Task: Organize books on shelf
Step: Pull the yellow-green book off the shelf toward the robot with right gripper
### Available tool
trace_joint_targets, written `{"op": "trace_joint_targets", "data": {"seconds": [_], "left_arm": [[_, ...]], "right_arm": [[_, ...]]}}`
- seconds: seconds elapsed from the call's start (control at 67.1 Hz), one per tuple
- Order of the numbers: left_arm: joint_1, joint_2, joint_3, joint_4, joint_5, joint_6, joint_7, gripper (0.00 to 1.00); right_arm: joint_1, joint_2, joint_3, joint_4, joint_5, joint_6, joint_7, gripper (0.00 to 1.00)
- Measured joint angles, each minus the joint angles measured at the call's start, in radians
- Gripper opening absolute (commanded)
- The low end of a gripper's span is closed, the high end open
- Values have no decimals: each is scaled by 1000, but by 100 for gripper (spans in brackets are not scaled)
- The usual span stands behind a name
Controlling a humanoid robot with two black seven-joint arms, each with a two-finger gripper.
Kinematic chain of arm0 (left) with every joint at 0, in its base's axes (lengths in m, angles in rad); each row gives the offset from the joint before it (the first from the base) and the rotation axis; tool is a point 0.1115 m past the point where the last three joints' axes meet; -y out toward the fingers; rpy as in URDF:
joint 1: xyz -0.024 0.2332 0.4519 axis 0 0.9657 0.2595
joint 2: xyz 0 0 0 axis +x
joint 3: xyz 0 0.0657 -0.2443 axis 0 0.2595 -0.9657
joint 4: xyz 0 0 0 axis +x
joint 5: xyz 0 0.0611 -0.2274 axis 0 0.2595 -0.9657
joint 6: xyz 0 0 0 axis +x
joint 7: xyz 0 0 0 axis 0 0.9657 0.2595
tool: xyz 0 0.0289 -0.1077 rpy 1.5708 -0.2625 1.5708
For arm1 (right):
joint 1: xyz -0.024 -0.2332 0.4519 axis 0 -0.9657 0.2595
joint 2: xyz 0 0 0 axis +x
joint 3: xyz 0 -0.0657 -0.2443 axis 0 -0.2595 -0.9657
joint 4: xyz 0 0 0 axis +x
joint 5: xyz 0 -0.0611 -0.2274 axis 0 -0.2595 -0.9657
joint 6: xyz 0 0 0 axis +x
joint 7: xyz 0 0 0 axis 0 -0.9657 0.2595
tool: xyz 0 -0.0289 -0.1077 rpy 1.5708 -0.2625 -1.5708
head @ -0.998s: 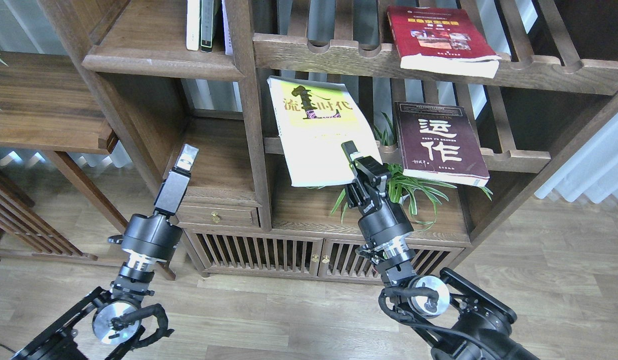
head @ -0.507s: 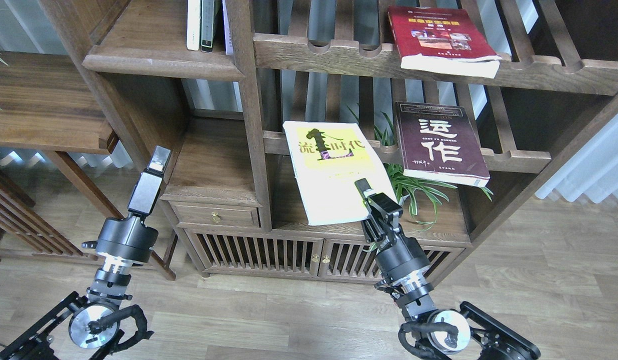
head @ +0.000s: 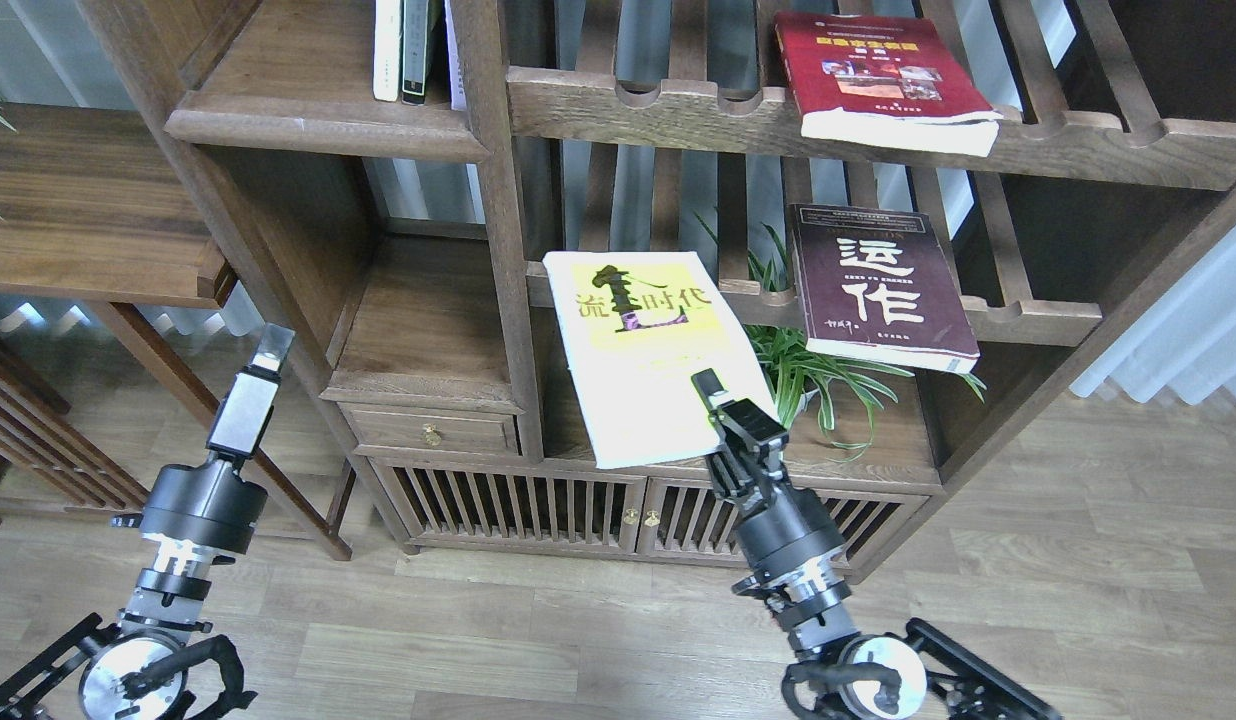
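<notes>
My right gripper (head: 715,397) is shut on the lower right corner of the yellow-green book (head: 648,350) and holds it tilted in front of the lower slatted rack. The dark maroon book (head: 878,285) lies flat on that rack at the right. The red book (head: 878,75) lies on the upper slatted rack. The shelf (head: 308,95), a solid dark-brown board, is at the upper left with thin white and dark-spined books (head: 403,45) standing at its right end. My left gripper (head: 261,362) is empty, low at the left, away from the bookcase; its fingers cannot be told apart.
A green potted plant (head: 813,370) stands in the bay behind the held book. A small drawer (head: 433,432) and slatted cabinet doors (head: 538,505) are below. A lighter wooden table (head: 88,200) stands at the left. A vertical post (head: 498,200) divides the bookcase.
My right gripper has pulled the yellow-green book off the lower rack, down and toward me, then slightly left. My left arm has dropped and moved left, away from the bookcase.
</notes>
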Motion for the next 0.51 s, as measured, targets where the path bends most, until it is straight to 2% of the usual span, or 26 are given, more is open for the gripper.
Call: {"op": "trace_joint_targets", "data": {"seconds": [0.149, 0.372, 0.507], "left_arm": [[-8, 5, 49, 0, -71, 0, 26, 99], [-49, 11, 79, -1, -225, 0, 157, 98], [-50, 73, 133, -18, -268, 0, 182, 98]], "right_arm": [[0, 23, -22, -10, -18, 0, -5, 4], [12, 60, -52, -52, -47, 0, -6, 4], [21, 71, -73, -68, -66, 0, -6, 4]]}}
